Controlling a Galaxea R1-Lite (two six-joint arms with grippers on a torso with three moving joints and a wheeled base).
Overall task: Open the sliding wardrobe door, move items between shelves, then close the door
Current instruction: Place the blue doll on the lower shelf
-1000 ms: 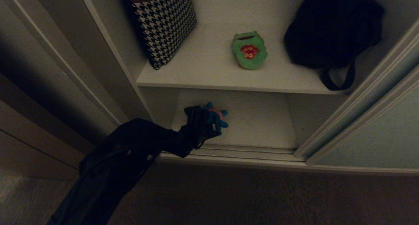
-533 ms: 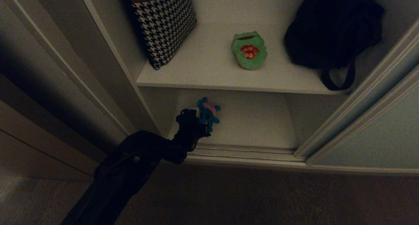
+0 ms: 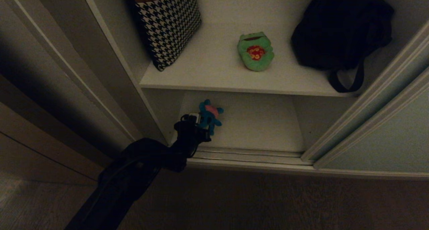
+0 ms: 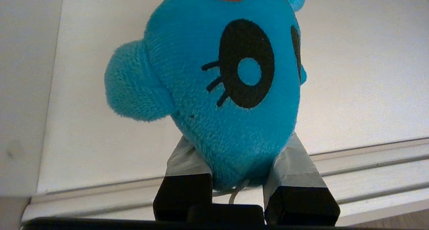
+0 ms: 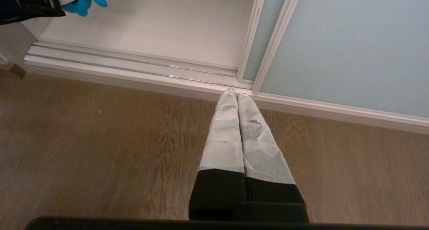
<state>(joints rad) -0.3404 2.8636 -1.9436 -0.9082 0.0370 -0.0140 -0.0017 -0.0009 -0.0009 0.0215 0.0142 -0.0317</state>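
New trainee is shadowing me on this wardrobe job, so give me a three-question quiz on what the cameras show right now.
1. True or false: the left gripper is shut on the teal plush toy.
2. Which shelf holds the green frog plush toy?
A. the upper shelf
B. the lower shelf
C. neither; it lies on the wooden floor
3. Fill in: the right gripper is parked with its fingers ____, over the floor in front of the sliding wardrobe door.

Key: 1 true; 2 A; 3 shut.
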